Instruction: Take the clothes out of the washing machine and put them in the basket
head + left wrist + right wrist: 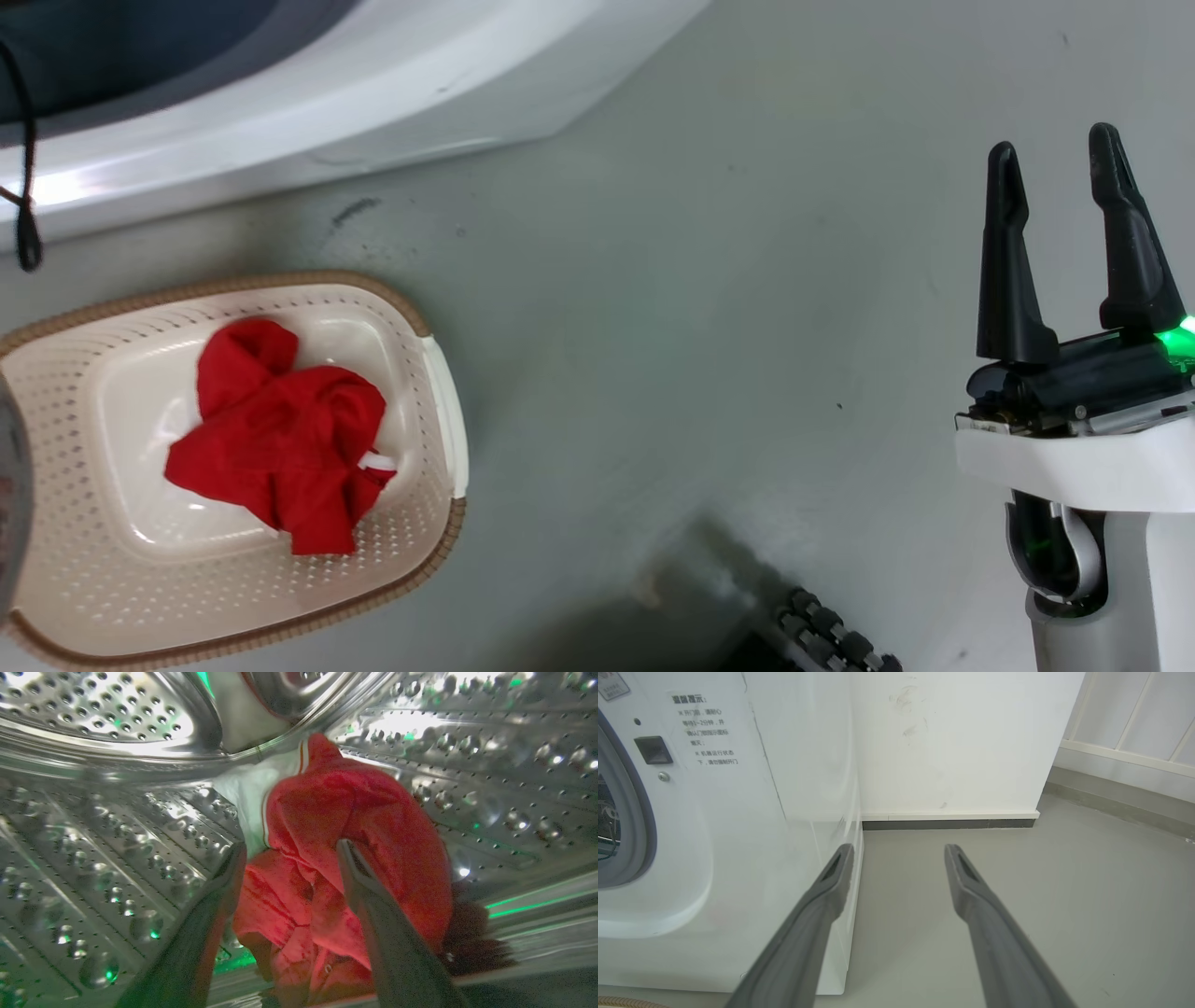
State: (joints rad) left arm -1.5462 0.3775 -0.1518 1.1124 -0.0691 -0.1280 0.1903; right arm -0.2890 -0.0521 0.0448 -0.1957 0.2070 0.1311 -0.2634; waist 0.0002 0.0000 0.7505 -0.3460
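Observation:
One bright red garment (pixel 280 434) lies crumpled in the cream basket (pixel 448 420) on the floor at the lower left of the head view. A second red garment with white trim (pixel 345 812) is heaped against the perforated steel drum (pixel 117 826) of the washing machine (pixel 738 812). My left gripper (pixel 289 851) is inside the drum, open, its fingers straddling the garment's near folds with fabric between them. My right gripper (pixel 1055 159) hangs open and empty over the grey floor, also seen as the right gripper (pixel 899 851) beside the machine's front corner.
The machine's white front (pixel 327 93) runs along the top of the head view, close behind the basket. A white wall with dark skirting (pixel 948 823) stands right of the machine. A dark ribbed part (pixel 831 639) lies at the bottom centre.

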